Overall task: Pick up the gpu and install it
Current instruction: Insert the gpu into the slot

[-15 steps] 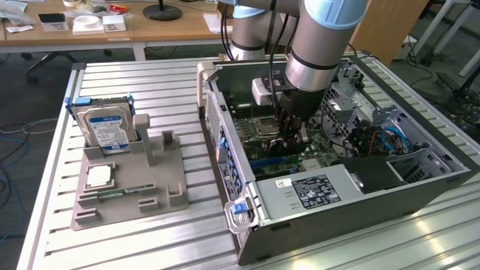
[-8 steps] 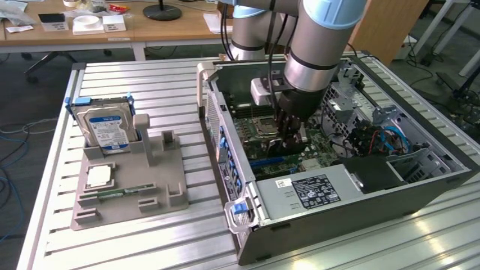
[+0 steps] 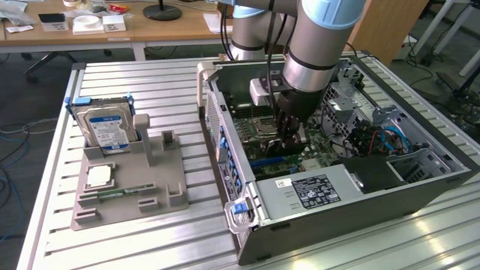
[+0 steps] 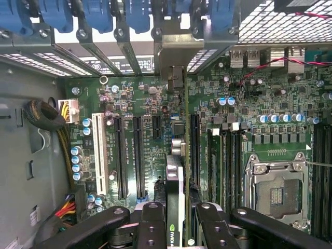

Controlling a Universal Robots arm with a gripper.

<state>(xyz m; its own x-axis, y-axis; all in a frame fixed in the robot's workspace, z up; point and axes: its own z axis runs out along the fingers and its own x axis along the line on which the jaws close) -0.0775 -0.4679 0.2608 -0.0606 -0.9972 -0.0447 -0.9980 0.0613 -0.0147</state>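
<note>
The gpu point(image 4: 175, 179) appears edge-on in the wrist view, a slim card with a green board edge and a black cooler carrying a logo. My gripper point(image 4: 178, 220) is shut on it, one black finger on each face. The card stands upright over the green motherboard point(image 4: 140, 98), between two long black slots, and its silver bracket point(image 4: 171, 57) reaches the case's rear openings. In the exterior view my gripper point(image 3: 285, 140) hangs low inside the open computer case point(image 3: 360, 225) with the dark gpu point(image 3: 282, 149) below it. I cannot tell whether the card touches a slot.
A grey fixture point(image 3: 127, 185) at the exterior view's left holds a silver hard drive point(image 3: 109, 129), a processor point(image 3: 99, 176) and a memory stick point(image 3: 120, 192). Inside the case are the processor socket point(image 4: 275, 192), a cable bundle point(image 4: 46, 116), blue latches point(image 4: 104, 15) and the power supply point(image 3: 311, 191).
</note>
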